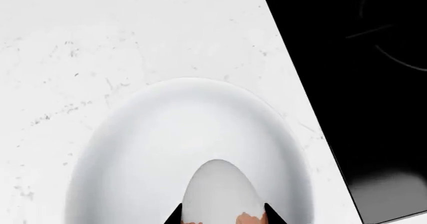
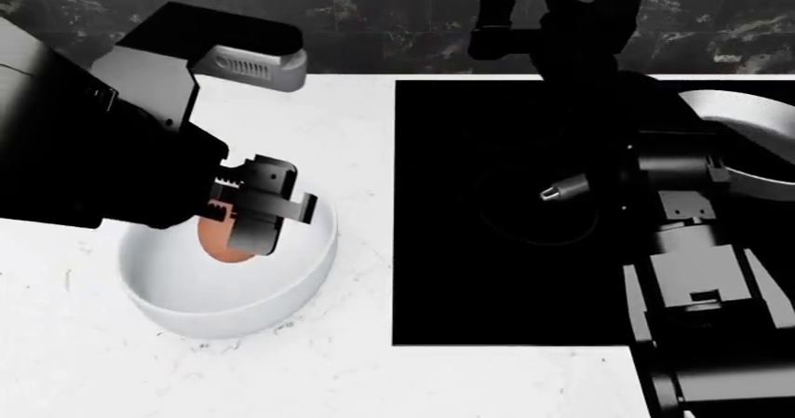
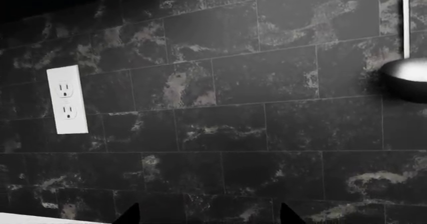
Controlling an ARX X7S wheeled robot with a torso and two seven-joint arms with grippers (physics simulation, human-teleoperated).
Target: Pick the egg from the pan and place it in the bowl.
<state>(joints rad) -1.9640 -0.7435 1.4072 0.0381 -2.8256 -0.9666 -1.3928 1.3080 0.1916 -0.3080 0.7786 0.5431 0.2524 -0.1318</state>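
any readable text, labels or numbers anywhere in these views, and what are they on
None can be read.
The wall outlet, bowl, egg, cooktop and left gripper carry no lettering; the vent slots on the left arm are not text.

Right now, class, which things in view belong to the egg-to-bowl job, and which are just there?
Belong to the job:
- egg, gripped by the left hand
- bowl, directly under the egg

Just there:
- black cooktop
- white counter
- wall outlet
- dark tiled wall
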